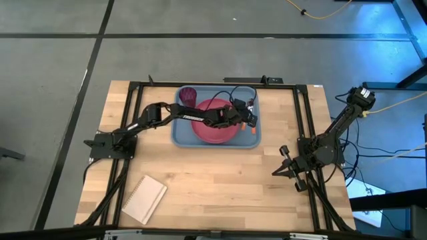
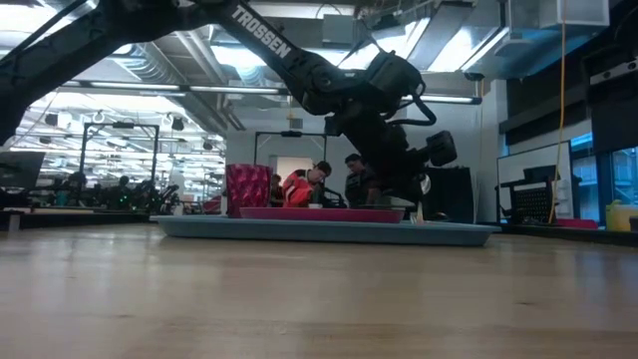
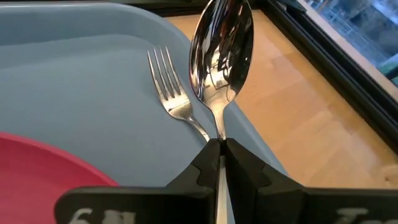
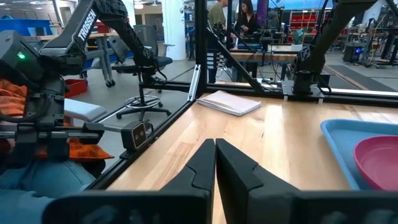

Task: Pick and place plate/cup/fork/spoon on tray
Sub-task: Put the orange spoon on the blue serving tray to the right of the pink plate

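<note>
Left hand [image 3: 221,144] is clamping the silver orange-handled spoon [image 3: 222,55] over the light blue rectangular plastic tray [image 1: 181,137].
The silver fork [image 3: 171,93] is lying in the tray beside the round pink-red plate [image 1: 215,121]; the right hand [image 4: 215,152], fingers together, is waiting above the wooden table [image 1: 220,183].

Both arms were observed to be dark, built of jointed black segments. White "TROSSEN" lettering was noted along the left arm's link. Black cables were seen looped beside the left arm's wrist. Each arm's fingers [image 3: 245,171] were recorded as matte black, angular and tapered to narrow tips.
</note>
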Motion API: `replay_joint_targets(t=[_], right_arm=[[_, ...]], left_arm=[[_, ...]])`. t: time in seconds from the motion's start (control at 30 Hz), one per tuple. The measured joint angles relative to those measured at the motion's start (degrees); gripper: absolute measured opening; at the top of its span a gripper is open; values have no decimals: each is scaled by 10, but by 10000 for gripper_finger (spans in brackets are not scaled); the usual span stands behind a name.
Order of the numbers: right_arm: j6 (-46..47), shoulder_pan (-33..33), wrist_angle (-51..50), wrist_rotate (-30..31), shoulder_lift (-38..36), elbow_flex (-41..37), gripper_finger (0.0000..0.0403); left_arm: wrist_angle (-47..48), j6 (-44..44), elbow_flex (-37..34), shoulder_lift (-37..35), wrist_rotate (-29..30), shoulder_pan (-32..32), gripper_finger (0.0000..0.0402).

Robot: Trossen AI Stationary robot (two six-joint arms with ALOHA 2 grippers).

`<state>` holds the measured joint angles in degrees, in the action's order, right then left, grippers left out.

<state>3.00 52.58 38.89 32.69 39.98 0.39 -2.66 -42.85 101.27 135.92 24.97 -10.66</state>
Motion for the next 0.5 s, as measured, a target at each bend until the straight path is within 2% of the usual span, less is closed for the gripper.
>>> replay_joint_targets(t=[0.17, 0.33, 0.5], right_arm=[[0, 0, 0, -25, 0, 0, 19], [0, 0, 6, -29, 0, 0, 19], [8, 0, 11, -62, 0, 0, 19]], left_arm=[[0, 8, 0, 0, -4, 0, 12], [2, -29, 0, 0, -25, -3, 14], [17, -70, 0, 0, -35, -11, 42]])
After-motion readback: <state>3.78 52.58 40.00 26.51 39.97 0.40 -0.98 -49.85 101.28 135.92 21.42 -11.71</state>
